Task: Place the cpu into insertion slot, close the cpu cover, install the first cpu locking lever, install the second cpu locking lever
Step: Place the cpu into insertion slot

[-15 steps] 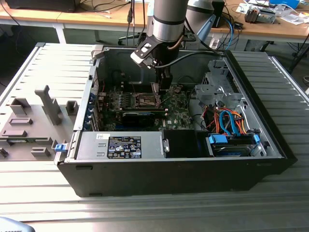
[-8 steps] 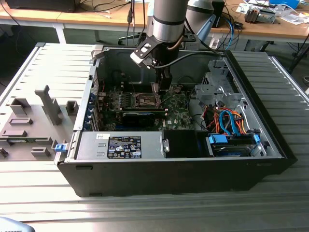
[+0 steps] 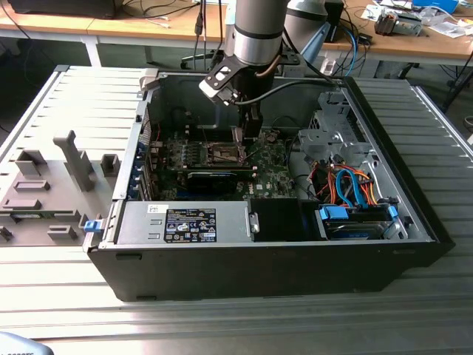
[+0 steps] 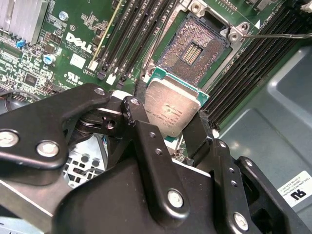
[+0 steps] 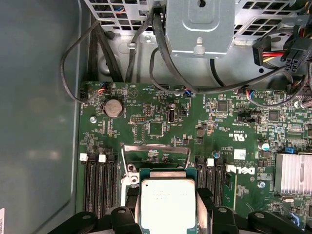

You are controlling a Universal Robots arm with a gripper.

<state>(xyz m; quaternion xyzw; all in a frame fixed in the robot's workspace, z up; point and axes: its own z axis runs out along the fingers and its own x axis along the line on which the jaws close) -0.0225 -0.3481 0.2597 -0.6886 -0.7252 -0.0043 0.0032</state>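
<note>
The arm reaches down into the open computer case (image 3: 259,270), and the gripper (image 4: 171,111) is clamped on the cpu (image 4: 173,108), one black finger (image 4: 140,100) on either side of the pale silver plate. In the first wrist view the cpu (image 5: 167,202) sits flat between the fingers, its green edge showing around the metal lid.

The insertion slot (image 4: 192,48) lies bare just past the chip, its dark pin field uncovered. The cpu is held clear of it, not seated, with its far corner overlapping the socket's near rim in the second wrist view.

A thin metal frame stands tipped up off the circuit board (image 5: 161,127) beyond the chip. It looks like the cpu cover (image 5: 156,146) swung open, though the angle makes that hard to confirm. A slim locking lever (image 4: 278,35) juts out sideways from the socket's corner.

In the exterior view the gripper (image 3: 250,129) hangs right above the socket area, behind the grey labelled box (image 3: 185,222).
</note>
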